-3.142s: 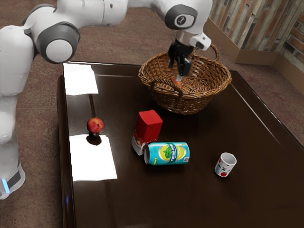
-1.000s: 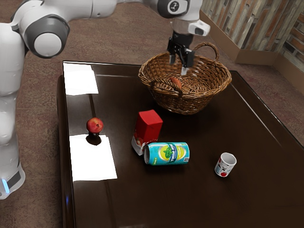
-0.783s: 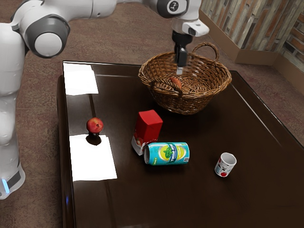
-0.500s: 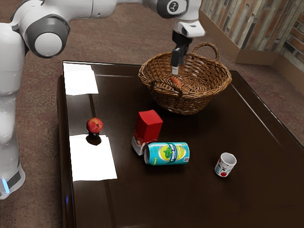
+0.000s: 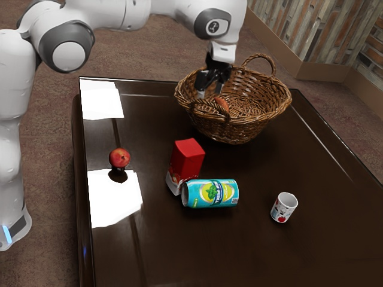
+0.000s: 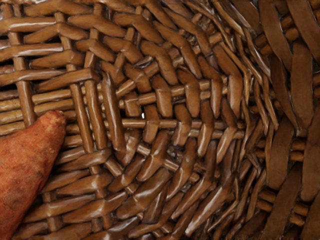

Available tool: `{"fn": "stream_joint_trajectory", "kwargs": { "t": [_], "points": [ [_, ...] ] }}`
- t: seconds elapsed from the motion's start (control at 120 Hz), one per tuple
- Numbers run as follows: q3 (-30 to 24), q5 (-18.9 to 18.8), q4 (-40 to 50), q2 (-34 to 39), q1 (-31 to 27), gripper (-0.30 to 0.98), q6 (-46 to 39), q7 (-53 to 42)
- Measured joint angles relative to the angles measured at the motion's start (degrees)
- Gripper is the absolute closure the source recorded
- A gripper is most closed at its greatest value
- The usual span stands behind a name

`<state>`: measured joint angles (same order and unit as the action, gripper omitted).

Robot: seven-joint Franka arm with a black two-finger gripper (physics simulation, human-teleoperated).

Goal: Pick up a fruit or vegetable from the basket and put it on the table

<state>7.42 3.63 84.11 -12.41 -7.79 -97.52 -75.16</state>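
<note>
My gripper (image 5: 209,93) hangs over the near-left inside of the wicker basket (image 5: 247,127) in the exterior view, its two fingers apart with nothing seen between them. An orange-red, rough-skinned vegetable (image 5: 222,104) lies in the basket, just to the exterior view's right of the fingers and slightly lower. In the wrist view the tapered end of the vegetable (image 6: 30,167) rests against the woven basket (image 6: 165,100); the remainder of it is cut off by the picture's edge.
A round red fruit (image 5: 119,158) is at the table's (image 5: 269,257) left part in the exterior view. A red carton (image 5: 187,158) stands nearer than the basket, beside a teal can (image 5: 210,194) on its side. A small white cup (image 5: 283,207) stands farther right.
Over the last second my hand has shifted toward the exterior view's left and turned, bringing both spread fingers into sight. The basket, vegetable and table objects have stayed put.
</note>
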Motion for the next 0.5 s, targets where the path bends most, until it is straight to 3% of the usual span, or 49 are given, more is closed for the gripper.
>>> {"fn": "stream_joint_trajectory", "kwargs": {
  "t": [0.158,0.5],
  "points": [
    [-2.7,-0.2,-7.1,-5.1,-2.8,0.00,-0.9,-5.7],
    [-5.1,-0.3,-7.7,-9.3,-6.0,0.00,-1.6,-14.2]
  ]
}}
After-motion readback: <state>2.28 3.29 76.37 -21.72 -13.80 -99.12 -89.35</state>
